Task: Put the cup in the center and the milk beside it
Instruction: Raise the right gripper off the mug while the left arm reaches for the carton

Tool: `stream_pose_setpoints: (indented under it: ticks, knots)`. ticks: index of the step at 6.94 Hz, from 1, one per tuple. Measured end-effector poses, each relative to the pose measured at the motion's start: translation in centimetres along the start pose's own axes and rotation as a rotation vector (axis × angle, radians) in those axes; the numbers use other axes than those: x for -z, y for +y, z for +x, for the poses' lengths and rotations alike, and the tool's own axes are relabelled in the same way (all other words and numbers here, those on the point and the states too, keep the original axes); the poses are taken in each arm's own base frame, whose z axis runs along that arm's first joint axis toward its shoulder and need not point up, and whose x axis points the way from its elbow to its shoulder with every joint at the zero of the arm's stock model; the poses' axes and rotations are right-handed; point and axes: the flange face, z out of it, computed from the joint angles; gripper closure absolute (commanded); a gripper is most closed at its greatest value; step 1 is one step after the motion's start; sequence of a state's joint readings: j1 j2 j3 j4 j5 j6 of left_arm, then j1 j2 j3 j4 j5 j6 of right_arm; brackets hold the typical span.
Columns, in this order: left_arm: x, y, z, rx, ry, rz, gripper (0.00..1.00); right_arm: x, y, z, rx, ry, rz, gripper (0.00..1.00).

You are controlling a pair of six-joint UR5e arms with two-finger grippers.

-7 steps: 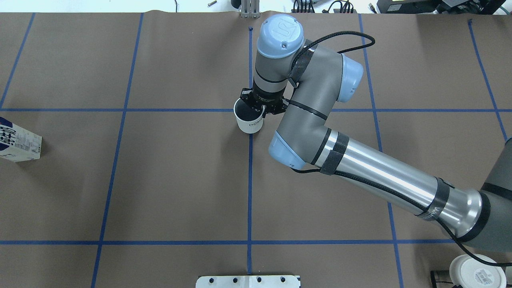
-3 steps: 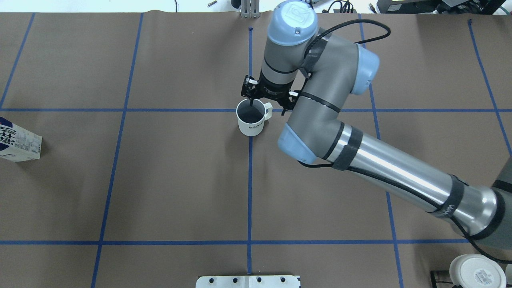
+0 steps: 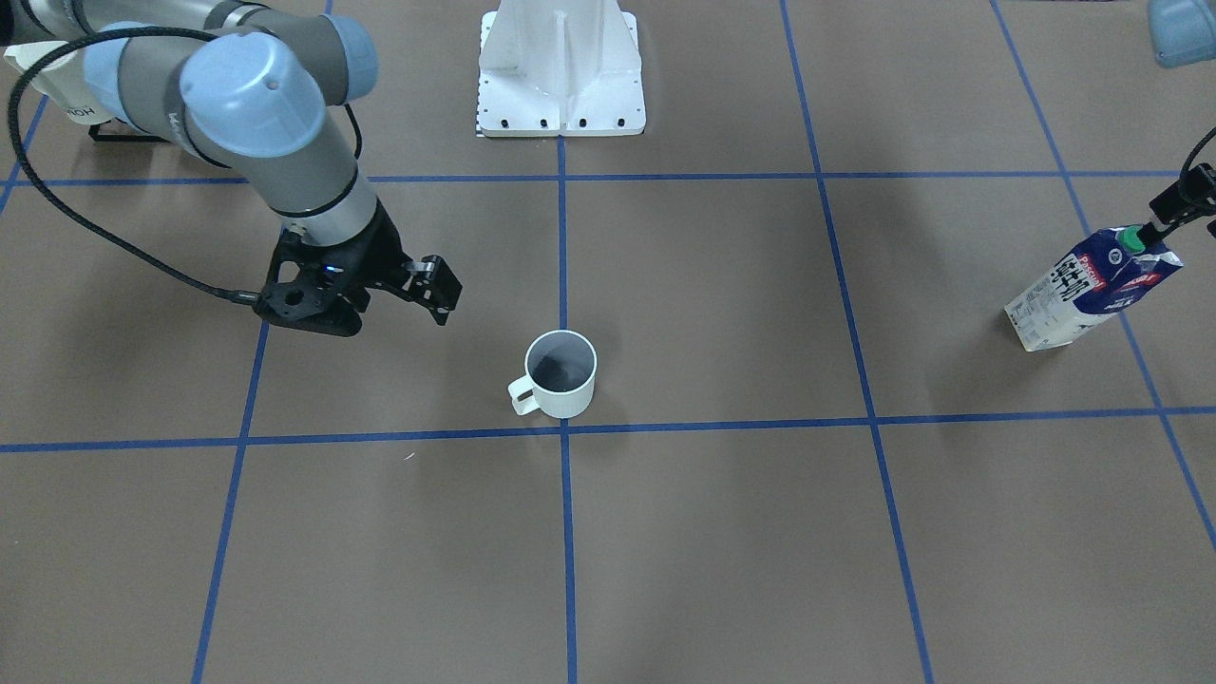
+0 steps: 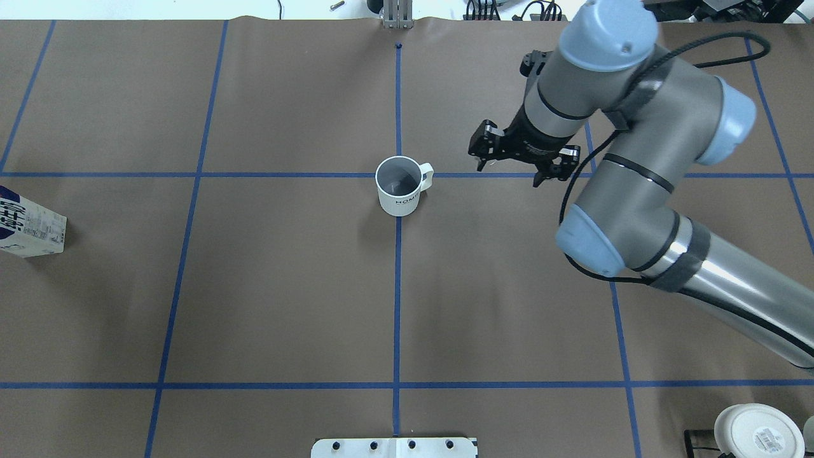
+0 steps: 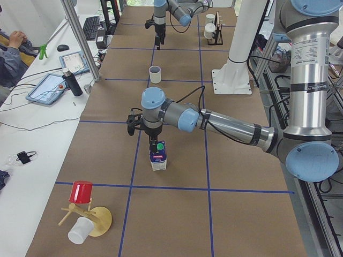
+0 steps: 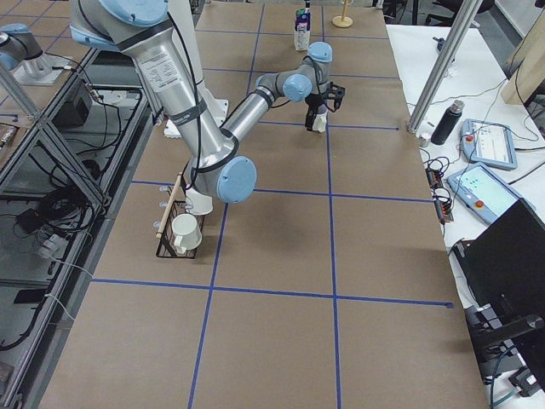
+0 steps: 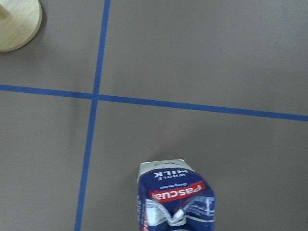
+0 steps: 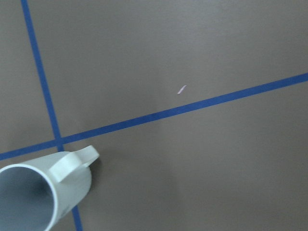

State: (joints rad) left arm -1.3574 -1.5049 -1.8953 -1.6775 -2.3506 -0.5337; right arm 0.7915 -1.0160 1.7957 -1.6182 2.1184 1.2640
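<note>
The cup (image 4: 399, 186), a white mug with small dark lettering on its side, stands upright on the centre tape crossing, handle towards the right arm. It also shows in the front view (image 3: 560, 374) and the right wrist view (image 8: 33, 197). My right gripper (image 4: 509, 170) is open and empty, hanging above the table to the cup's right, well clear of it. The milk (image 3: 1092, 290), a blue and white Pascual carton with a green cap, stands far to the left (image 4: 28, 222) (image 7: 175, 202). My left gripper (image 3: 1176, 204) hovers right at its cap; its jaws do not show clearly.
A white robot base plate (image 3: 560, 66) sits at the table's near edge. A wooden stand with a red cup (image 5: 81, 191) stands beyond the milk. A rack with a white mug (image 6: 183, 232) stands at the right end. An upturned white mug sits on the rack bottom right.
My right gripper let go of the cup's rim, opened, rose and swung away to the right. The cup stays on the centre crossing. The milk has not moved.
</note>
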Motion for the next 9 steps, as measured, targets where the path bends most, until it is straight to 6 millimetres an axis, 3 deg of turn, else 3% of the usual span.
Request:
stream_pose_setpoints:
  ticks: [1, 2, 6, 8, 9]
  knots:
    - [-1.0, -0.1, -0.1, 0.011, -0.006, -0.017, 0.02, 0.6, 0.1, 2.5, 0.007, 0.004, 0.003, 0.0]
    - [-2.1, -0.1, -0.3, 0.016, -0.013, -0.037, 0.02, 0.7, 0.3, 3.8, 0.008, 0.008, 0.005, 0.0]
    - [-6.0, 0.0, 1.5, 0.032, -0.029, -0.087, 0.02, 0.9, 0.7, 5.4, 0.007, 0.017, 0.013, 0.0]
    - [-7.4, 0.0, 1.1, 0.019, -0.052, -0.083, 0.03, 0.7, 0.7, 5.8, 0.004, 0.023, 0.014, 0.0]
    - [-7.7, -0.1, 0.7, 0.012, -0.069, -0.076, 0.17, 0.7, 0.7, 5.8, 0.004, 0.023, 0.014, 0.0]
